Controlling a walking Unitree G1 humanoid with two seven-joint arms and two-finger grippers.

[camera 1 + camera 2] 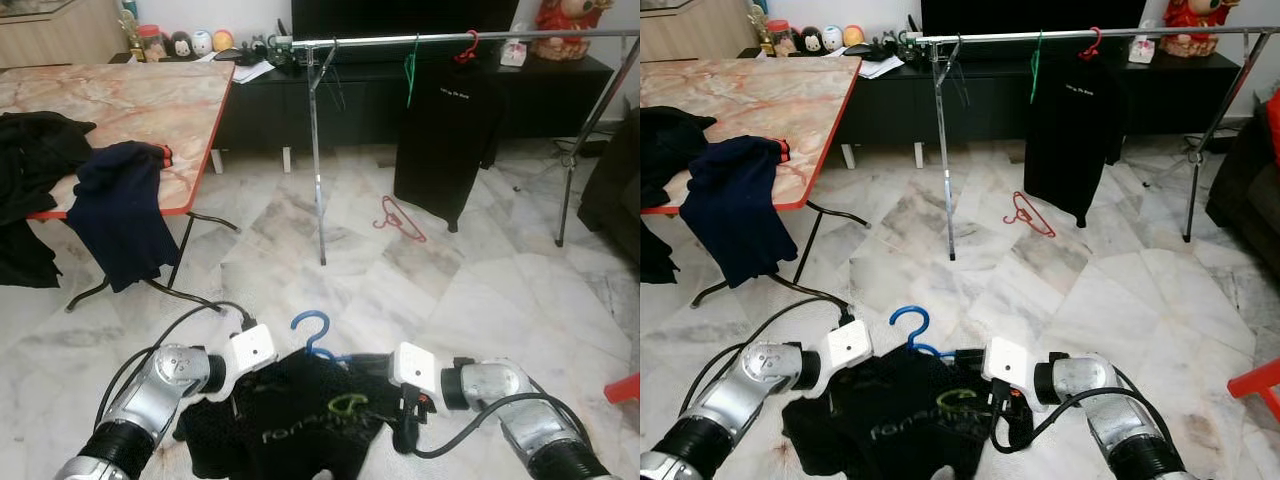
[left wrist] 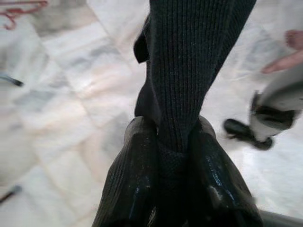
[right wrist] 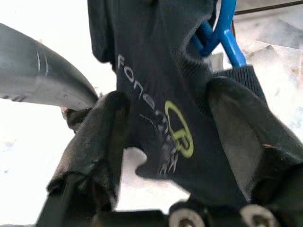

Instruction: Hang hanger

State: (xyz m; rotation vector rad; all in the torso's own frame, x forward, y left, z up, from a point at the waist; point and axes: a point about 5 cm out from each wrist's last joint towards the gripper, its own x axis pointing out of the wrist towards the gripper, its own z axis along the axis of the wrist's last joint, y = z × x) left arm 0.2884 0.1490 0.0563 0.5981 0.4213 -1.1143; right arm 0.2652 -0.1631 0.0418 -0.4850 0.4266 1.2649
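A black shirt (image 1: 300, 420) with a green logo hangs on a blue hanger (image 1: 312, 330), held low over the marble floor between my two grippers. My left gripper (image 2: 173, 137) is shut on a fold of the shirt's knit fabric at its left side. On the right side, near the collar and the blue hanger (image 3: 222, 33), my right gripper (image 3: 165, 123) is open around the shirt. The clothes rack rail (image 1: 450, 38) stands well ahead across the room. It carries a black garment (image 1: 445, 140) on a red hanger (image 1: 467, 45) and an empty green hanger (image 1: 411, 65).
Under the rack a red hanger (image 1: 400, 218) lies on the floor. A marble-top table (image 1: 120, 100) at the left has a navy garment (image 1: 125, 210) and black clothes (image 1: 30, 150) draped over its edge. A dark TV console (image 1: 370, 100) stands behind, a dark sofa (image 1: 615, 180) at right.
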